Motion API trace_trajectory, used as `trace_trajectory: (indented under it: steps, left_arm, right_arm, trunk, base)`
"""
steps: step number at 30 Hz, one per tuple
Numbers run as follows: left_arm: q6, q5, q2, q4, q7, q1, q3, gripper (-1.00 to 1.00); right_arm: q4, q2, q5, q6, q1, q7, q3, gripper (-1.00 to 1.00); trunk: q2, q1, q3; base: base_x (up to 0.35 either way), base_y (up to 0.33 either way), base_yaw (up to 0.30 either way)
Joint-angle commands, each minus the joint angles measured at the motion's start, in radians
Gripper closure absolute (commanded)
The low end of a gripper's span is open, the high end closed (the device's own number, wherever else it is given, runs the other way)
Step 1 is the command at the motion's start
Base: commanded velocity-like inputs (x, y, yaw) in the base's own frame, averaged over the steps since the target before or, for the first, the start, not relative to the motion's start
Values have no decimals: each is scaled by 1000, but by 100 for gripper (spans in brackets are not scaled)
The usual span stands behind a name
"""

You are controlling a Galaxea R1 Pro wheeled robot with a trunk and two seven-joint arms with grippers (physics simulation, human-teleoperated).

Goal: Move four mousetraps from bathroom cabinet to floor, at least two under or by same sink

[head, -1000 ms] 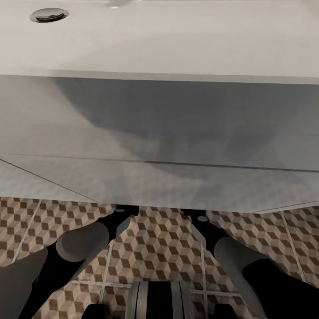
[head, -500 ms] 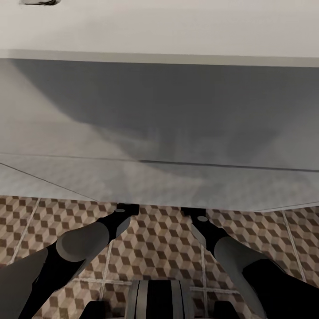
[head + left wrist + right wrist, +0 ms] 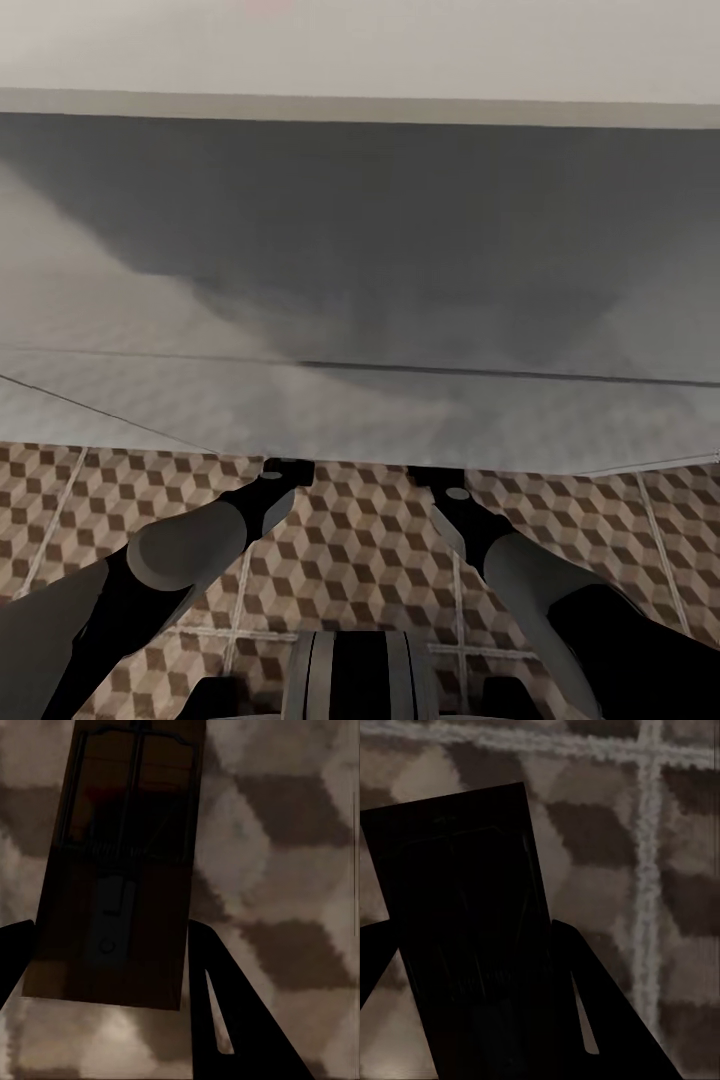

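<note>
L hand (image 3: 112, 1020) & R hand (image 3: 472, 1020) each grip a mousetrap (image 3: 120, 862); vanity (image 3: 360, 300) edge overhangs both.

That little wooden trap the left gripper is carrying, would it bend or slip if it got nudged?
The mousetrap looks like a flat wooden plate, so probably stiff. Thin and small, it is likely light. Held in the gripper above the patterned floor, it should slide rather than roll or tip.

The head camera is looking steeply down, close over the sink's (image 3: 360, 300) white front at twelve o'clock, both forearms reaching under it. Each wrist camera is facing down along its fingers, hovering near the bathroom floor (image 3: 300, 855), the patterned tiles all three views are sharing.
</note>
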Motion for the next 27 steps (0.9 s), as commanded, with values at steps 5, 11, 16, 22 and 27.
trace_trajectory:
  steps: [5,11,16,22,27]
  left_arm:
    - [-4,6,1,-3,7,-1,-8,100]
    - [-4,6,1,-3,7,-1,-8,100]
    - [-4,6,1,-3,7,-1,-8,100]
    - [-4,6,1,-3,7,-1,-8,100]
    - [-4,6,1,-3,7,-1,-8,100]
  right_arm:
    - [1,-2,-13,-5,-1,-6,9,100]
    - [1,-1,-13,-5,-1,-6,9,100]
    - [1,3,-13,-3,-1,-13,8,100]
    - [13,5,-18,109,-10,-111,6,100]
    - [13,5,-18,202,-24,-132,4,100]
  trunk:
    - [0,0,1]
    - [0,0,1]
    - [0,0,1]
    - [0,0,1]
    - [0,0,1]
  base:
    - [0,0,-230]
    - [0,0,-89]
    - [0,0,-8]
    - [0,0,-1]
    - [0,0,0]
